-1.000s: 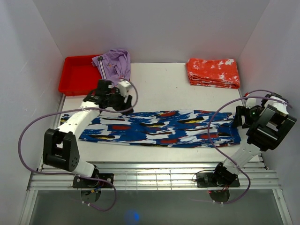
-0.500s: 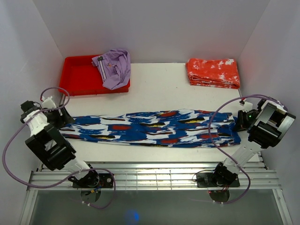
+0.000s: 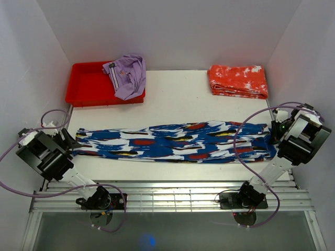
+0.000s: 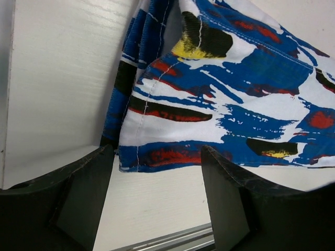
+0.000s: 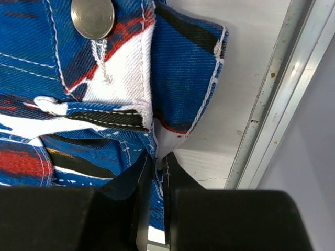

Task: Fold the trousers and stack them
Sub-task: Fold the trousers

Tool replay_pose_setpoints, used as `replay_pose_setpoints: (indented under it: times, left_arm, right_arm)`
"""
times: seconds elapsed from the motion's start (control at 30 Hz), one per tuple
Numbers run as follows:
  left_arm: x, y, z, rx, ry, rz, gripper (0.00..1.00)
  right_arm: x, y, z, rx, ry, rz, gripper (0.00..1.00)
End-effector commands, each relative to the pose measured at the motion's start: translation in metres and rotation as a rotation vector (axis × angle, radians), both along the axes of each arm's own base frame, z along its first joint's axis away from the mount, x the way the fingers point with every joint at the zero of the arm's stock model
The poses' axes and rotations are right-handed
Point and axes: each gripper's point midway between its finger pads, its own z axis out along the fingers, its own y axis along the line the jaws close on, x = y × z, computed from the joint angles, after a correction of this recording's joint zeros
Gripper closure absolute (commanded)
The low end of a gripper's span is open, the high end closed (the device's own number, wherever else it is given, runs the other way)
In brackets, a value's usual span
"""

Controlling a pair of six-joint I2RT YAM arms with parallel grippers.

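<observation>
The trousers (image 3: 178, 141), in a blue, white, black and red print, lie stretched left to right across the table. My right gripper (image 3: 273, 137) is at their right end. In the right wrist view it (image 5: 156, 162) is shut on a fold of the waistband fabric (image 5: 120, 78), just below the metal button (image 5: 92, 16). My left gripper (image 3: 69, 142) is at the left end, low over the table. In the left wrist view it (image 4: 157, 157) stands open, and the leg hem (image 4: 235, 94) lies just beyond the fingertips, with nothing between them.
A red tray (image 3: 86, 86) at the back left holds a lilac garment (image 3: 128, 76). A folded orange-red garment (image 3: 238, 81) lies at the back right. A metal rail (image 3: 167, 193) runs along the table's near edge. White walls stand close to both arms.
My left arm has swung from the trousers' upper left part out to their left end. My right gripper has shut on the waistband, and the trousers have slid slightly right.
</observation>
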Motion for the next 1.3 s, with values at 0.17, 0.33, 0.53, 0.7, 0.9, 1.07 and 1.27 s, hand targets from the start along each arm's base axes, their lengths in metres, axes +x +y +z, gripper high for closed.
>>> replay_pose_setpoints:
  times: [0.17,0.33,0.53,0.7,0.9,1.07,1.27]
  left_arm:
    - [0.008,0.013,-0.03,0.013,0.001,0.04,0.22]
    - [0.007,0.025,-0.036,0.063,0.014,0.066,0.25]
    - [0.004,0.036,-0.032,0.146,0.009,0.049,0.25]
    - [0.007,0.023,-0.041,0.083,-0.013,-0.008,0.24]
    - [0.014,-0.029,-0.059,-0.1,-0.01,-0.095,0.29]
    - [0.022,-0.039,-0.067,-0.14,-0.008,-0.076,0.41]
    - [0.032,-0.025,-0.054,-0.135,-0.036,-0.037,0.86]
  right_arm:
    - [0.018,-0.04,0.023,-0.147,-0.073,0.008,0.92]
    - [0.018,-0.042,0.027,-0.154,-0.072,0.013,0.92]
    - [0.017,-0.041,0.027,-0.151,-0.062,0.019,0.92]
    - [0.015,-0.037,0.025,-0.132,-0.054,0.02,0.92]
    - [0.015,-0.03,0.023,-0.115,-0.046,0.029,0.92]
    - [0.016,-0.025,0.023,-0.11,-0.043,0.036,0.92]
    - [0.016,-0.017,0.025,-0.091,-0.046,0.048,0.92]
